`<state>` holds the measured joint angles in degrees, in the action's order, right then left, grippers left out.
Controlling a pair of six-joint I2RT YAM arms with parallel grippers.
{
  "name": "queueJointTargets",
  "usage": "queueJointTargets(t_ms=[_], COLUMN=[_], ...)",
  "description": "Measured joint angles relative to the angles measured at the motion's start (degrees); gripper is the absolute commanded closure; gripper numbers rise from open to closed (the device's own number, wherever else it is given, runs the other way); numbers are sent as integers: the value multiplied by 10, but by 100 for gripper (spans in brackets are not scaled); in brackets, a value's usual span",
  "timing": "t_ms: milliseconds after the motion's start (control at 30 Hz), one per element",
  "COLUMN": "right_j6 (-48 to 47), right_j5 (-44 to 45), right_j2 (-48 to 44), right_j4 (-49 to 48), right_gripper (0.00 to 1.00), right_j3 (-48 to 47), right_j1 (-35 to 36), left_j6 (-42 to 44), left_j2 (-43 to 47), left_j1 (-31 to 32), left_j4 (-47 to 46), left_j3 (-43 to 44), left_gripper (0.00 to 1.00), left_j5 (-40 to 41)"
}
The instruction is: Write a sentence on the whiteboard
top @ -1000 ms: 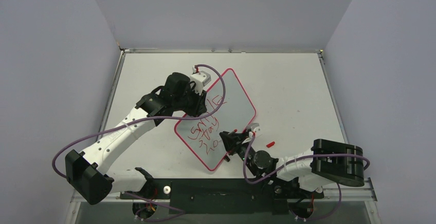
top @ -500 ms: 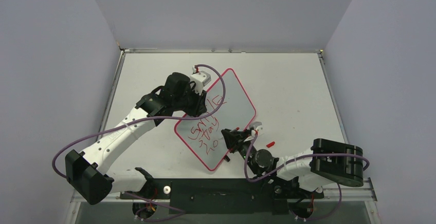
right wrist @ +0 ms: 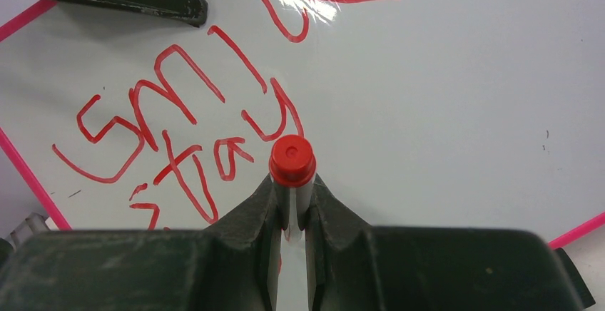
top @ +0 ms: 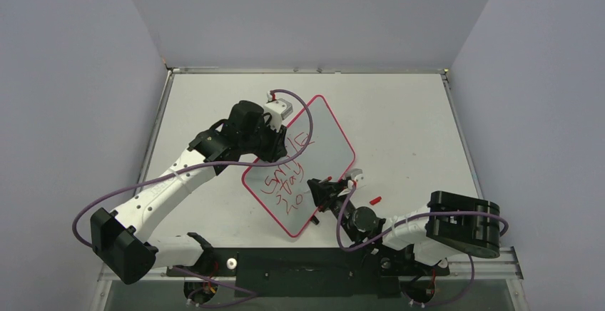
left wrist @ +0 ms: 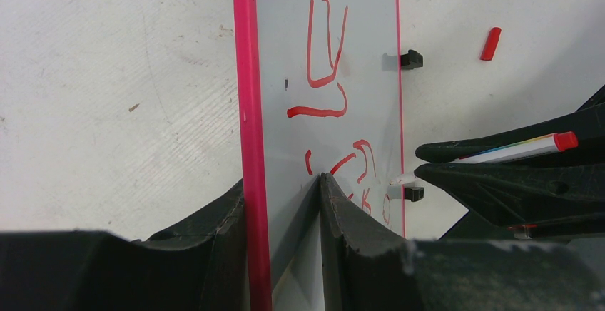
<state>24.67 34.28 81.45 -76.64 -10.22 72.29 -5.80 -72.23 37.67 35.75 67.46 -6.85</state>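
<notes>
1. Red lettering fills the near-left part of the whiteboard, which lies turned diagonally in the middle of the surface. Two lines read roughly "Smile" and "stay". A third line below them has only a couple of letters, so I judge the sentence unfinished.
2. My left tool is clamped on the board's far-left edge, with one finger on each side of the pink border. I take this as an anchor, so the board does not slide or turn when the pen pushes on it.
3. My right tool is pinched narrow on a marker. Its red end cap faces my wrist camera and its body sits between the fingers, so the writing tip points down towards the board.
4. From this tool, the lettering lies to the left and a little farther off. The tool sits over the board's near-right edge, just beside one of the two black clips, where the third line ends.
5. My own fingers hide the tip, so I cannot tell whether it touches the board.
6. A loose red cap lies on the surface to the right of the board, apart from both tools and out of the writing path.
</notes>
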Motion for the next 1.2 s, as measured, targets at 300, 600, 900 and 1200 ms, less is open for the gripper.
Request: queueJointTargets(t_ms=[300, 600, 900, 1200], right_j6=[0, 1, 1, 2], right_j5=[0, -6, -6, -9], right_j2=[5, 15, 24, 28], right_j4=[-1, -5, -18, -26], right_gripper=[100, 100, 100, 100], right_j3=[0, 0, 0, -1], right_j1=[-3, -7, -7, -11], left_j6=[0, 0, 0, 0], left_j2=[0, 0, 0, 0], left_j1=[0, 0, 0, 0], left_j4=[0, 0, 0, 0], left_j3=[0, 0, 0, 0], left_gripper=[100, 100, 100, 100], left_j5=[0, 0, 0, 0])
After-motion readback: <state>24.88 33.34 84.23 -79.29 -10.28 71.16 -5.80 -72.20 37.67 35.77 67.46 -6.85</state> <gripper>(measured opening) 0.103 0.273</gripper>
